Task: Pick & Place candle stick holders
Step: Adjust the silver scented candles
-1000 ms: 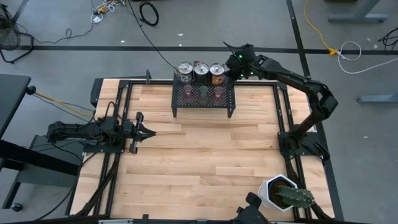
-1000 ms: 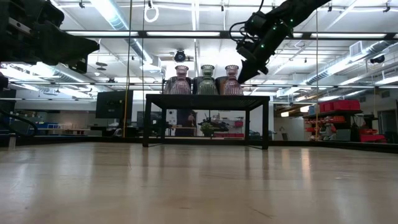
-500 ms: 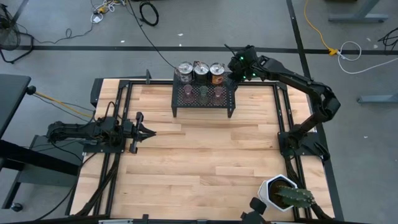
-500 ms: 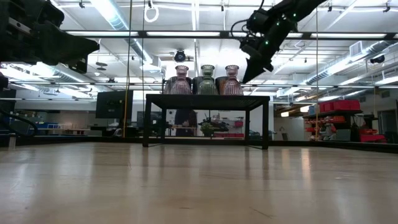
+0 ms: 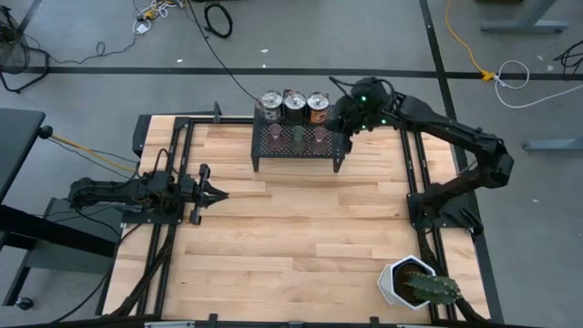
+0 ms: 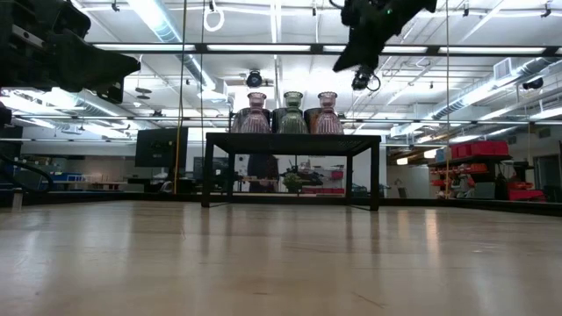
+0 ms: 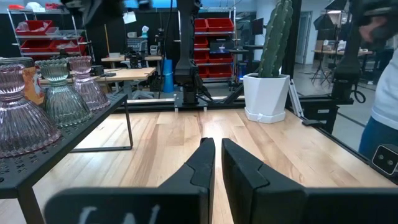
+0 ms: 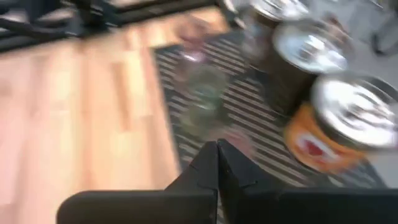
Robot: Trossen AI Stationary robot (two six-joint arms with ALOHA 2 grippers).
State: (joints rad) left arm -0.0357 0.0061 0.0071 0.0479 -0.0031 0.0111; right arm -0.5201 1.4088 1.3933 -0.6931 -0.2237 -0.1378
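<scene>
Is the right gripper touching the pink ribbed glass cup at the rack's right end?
Apart. In the low view the right gripper hangs above the pink ribbed glass cup on the black mesh rack, open ceiling showing between them.

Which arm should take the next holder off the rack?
Right. Its gripper hangs just above the rack's right end, beside the holders. The left gripper hangs high over the table, well short of the rack.

Black mesh rack (image 5: 298, 141) just beside right gripper (image 5: 347, 117); white cactus pot (image 5: 410, 284) well apart, near worktop (image 5: 291, 228) corner.
</scene>
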